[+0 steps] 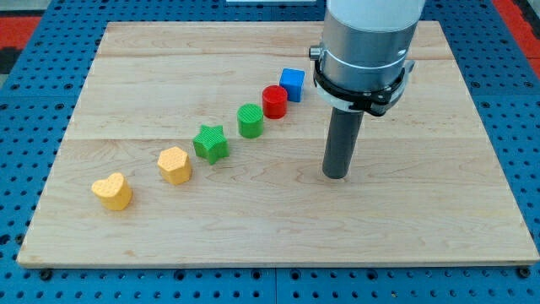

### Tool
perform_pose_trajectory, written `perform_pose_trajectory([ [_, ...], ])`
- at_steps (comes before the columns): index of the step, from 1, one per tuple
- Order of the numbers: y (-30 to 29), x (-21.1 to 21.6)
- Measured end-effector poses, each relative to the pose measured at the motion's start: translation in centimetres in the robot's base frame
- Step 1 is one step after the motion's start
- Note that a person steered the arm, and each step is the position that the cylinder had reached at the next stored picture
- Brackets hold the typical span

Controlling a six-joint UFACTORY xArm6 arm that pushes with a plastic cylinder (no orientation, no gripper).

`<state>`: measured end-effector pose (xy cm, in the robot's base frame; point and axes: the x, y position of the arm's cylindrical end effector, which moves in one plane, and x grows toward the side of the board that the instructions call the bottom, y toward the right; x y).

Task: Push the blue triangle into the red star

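Presently, camera view only:

1. Wooden board [405, 228]: pale, lying on a blue perforated surface [25, 101].
2. My tip [336, 176]: lower end of a dark rod under a grey cylindrical housing, resting on bare wood at the view's right of centre. It is a plain rod with no jaws to spread or press together; it touches no block.
3. Blue block [292, 84]: cube-like, uppermost in a diagonal row, toward the view's top-left of my tip and apart from it.
4. Red block [274, 101]: round cylinder, just beside the blue block on its lower left; whether they touch cannot be told.
5. Green round block [251, 120]: next down the row, near the red one.
6. Green star block [211, 143]: next, near the middle of the row.
7. Orange block [175, 165]: blunt, many-sided form.
8. Yellow-orange heart-shaped block [113, 192]: lowest, at the view's left.
9. Task items: neither a blue triangle nor a red star can be made out; the only blue and red pieces are entries 3 and 4.
10. Obstruction: nothing lies between my tip and the row.
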<state>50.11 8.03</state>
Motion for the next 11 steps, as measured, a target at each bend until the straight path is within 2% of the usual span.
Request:
perform_pose_trajectory([
  [1, 0.8, 1.7],
  [2, -4.5, 3.1],
  [3, -0.8, -0.8],
  [4, 10.6, -4.7],
  [5, 15.0, -11.9],
  [6, 16.1, -19.0],
  [7, 21.0, -24.4],
  [8, 18.6, -30.6],
  [9, 14.9, -30.1],
  [10, 7.7, -29.2],
  [11, 7.4, -26.8],
])
